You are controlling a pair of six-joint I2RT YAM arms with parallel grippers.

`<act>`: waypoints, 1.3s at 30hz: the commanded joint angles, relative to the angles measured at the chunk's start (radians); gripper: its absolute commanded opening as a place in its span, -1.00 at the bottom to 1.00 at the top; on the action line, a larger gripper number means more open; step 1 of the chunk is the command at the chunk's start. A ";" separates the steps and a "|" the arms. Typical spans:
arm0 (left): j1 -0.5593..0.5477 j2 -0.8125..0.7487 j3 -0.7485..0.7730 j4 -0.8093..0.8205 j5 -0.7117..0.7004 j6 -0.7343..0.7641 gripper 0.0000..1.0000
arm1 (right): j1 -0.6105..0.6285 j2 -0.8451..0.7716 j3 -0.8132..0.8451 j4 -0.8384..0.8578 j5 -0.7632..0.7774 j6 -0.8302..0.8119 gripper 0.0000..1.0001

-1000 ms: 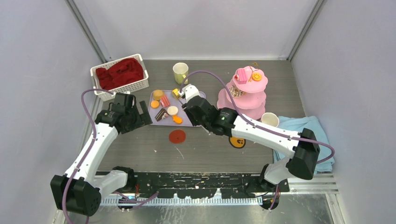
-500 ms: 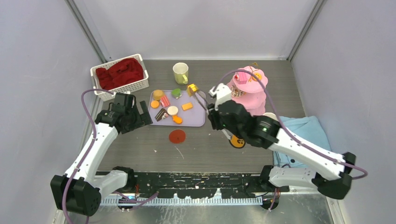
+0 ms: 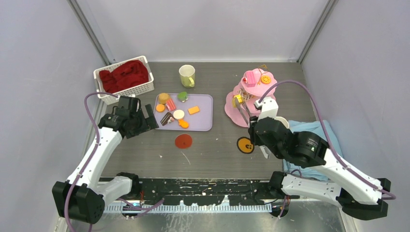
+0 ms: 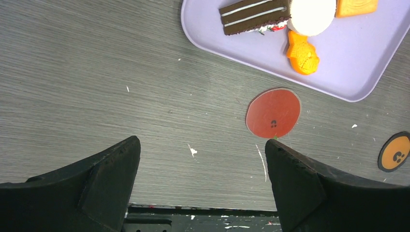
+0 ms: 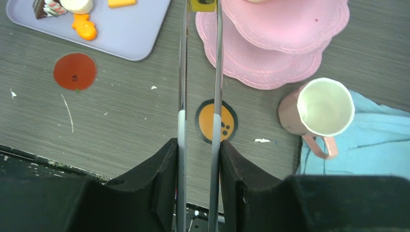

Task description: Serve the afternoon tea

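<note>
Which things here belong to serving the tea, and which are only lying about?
For the tea: pink stand, tray of sweets, pale mug, pink mug, tongs holding a yellow sweet.
Lying about: basket of red cloth, blue towel, red disc, orange disc.

At my right wrist the top edge cuts the yellow piece [image 5: 203, 4] at the tip of the tongs [image 5: 218, 58], so I cannot tell what sweet it is. The same edge takes the upper tiers of the stand [image 5: 270, 63] and most of the tray [image 5: 121, 34]; the towel [image 5: 367, 145] runs off to the right. From above, my right arm hides most of the pink mug [image 5: 325, 107] and part of the towel. At my left wrist the tray, the cake [image 4: 251, 17] and the orange sticker [image 4: 397, 152] are cut by the edges, and the fingers of my left tool [image 4: 202, 142] run off the bottom.
</note>
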 commanded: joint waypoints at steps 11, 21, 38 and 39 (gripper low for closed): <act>-0.003 -0.023 0.045 0.021 0.022 -0.009 1.00 | 0.005 -0.041 0.150 -0.205 0.143 0.129 -0.99; -0.003 -0.010 0.043 0.025 0.030 -0.007 1.00 | 0.006 -0.069 0.266 -0.286 0.230 0.156 -0.99; -0.003 0.003 0.043 0.025 0.022 -0.004 1.00 | 0.006 0.026 0.223 -0.130 0.445 -0.034 -0.99; -0.003 0.004 0.042 0.025 0.022 -0.004 1.00 | 0.005 0.026 0.223 -0.132 0.446 -0.035 -0.99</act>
